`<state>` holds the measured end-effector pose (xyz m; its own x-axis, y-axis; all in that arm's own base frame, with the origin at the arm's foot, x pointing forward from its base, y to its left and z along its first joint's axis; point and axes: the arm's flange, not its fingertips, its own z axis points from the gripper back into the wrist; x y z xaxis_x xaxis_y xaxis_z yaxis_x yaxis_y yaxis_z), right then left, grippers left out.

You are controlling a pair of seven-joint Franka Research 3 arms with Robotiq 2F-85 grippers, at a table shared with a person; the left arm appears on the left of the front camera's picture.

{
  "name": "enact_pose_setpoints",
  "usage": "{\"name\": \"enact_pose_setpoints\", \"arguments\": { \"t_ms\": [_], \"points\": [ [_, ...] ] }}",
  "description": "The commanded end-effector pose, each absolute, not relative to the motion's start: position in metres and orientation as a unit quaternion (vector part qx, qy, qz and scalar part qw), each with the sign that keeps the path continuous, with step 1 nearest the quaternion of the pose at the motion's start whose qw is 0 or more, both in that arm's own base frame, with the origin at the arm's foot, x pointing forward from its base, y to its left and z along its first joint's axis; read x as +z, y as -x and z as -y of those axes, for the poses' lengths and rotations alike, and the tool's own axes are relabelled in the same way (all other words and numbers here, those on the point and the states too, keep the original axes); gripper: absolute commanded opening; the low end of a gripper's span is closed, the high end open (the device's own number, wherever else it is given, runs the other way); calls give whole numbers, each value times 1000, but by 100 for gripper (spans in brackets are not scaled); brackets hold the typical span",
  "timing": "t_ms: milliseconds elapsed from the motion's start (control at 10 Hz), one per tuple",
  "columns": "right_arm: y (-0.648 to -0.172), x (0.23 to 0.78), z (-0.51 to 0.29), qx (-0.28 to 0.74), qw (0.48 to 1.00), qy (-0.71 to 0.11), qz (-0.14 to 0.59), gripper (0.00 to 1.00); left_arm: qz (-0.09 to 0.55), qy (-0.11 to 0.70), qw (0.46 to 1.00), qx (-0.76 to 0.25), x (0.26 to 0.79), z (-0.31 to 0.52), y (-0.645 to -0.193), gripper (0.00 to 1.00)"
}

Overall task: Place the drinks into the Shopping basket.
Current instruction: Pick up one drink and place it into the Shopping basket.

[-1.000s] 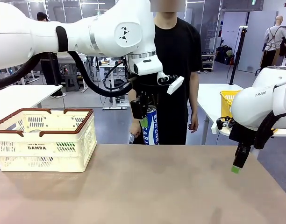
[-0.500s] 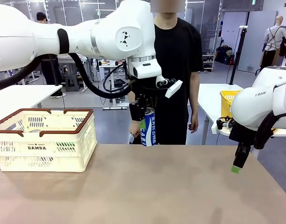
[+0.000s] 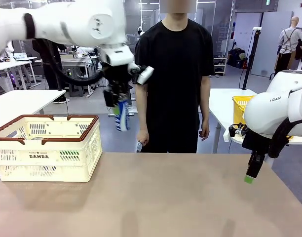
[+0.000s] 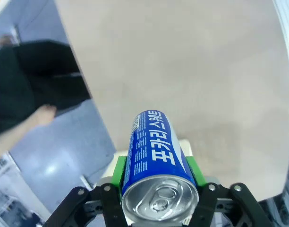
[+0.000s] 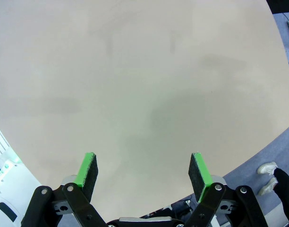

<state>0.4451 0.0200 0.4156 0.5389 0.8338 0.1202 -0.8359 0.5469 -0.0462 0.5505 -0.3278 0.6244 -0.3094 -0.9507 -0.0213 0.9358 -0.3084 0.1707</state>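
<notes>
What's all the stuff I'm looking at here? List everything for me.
drink can: one, blue and white, held in the air right of the basket, above the table near its far edge
Shopping basket: one, cream with reddish-brown rim, table's far left
yellow basket: one, on a white side table, right background
table: one, beige
person: one, black shirt, standing at the far side
left tool: shut on the can
right tool: open, hanging above the table's right side

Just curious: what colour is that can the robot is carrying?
Blue and white with a silver top: the can shows best in the left wrist view.
</notes>
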Motion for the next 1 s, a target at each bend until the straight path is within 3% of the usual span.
{"name": "enact_pose_setpoints", "arguments": {
  "t_ms": [0, 300, 900],
  "points": [
    [-445, 416, -19, 477, 877, -8, 62, 97, 61, -62, 629, -773, 636, 275, -555, 58],
    [-445, 416, -19, 477, 877, -8, 62, 97, 73, -52, 672, -735, 648, 191, -565, 58],
    [-445, 416, -19, 477, 877, -8, 62, 97, 105, -16, 720, -686, 614, 89, -578, 58]
  ]
}}
